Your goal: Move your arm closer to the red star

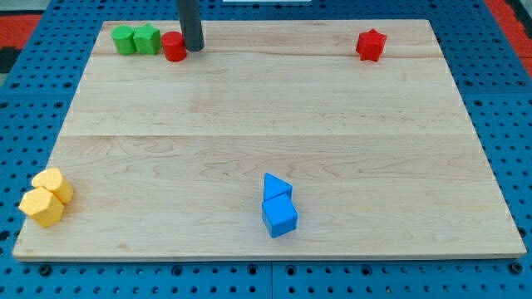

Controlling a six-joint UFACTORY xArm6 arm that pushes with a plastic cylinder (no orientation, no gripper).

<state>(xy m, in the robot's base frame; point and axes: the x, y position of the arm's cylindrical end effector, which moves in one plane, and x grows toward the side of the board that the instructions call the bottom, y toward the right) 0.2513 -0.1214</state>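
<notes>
The red star [371, 44] lies near the view's top right corner of the wooden board [266, 124]. My tip [193, 48] is the lower end of a dark rod at the view's top left, far to the left of the star. It stands right beside a red cylinder [174, 47], touching or almost touching its right side.
Two green blocks [137, 39] sit side by side left of the red cylinder. A blue triangle [276, 187] and a blue cube [280, 217] touch near the view's bottom middle. Two yellow blocks [46, 197] sit at the bottom left corner. Blue pegboard surrounds the board.
</notes>
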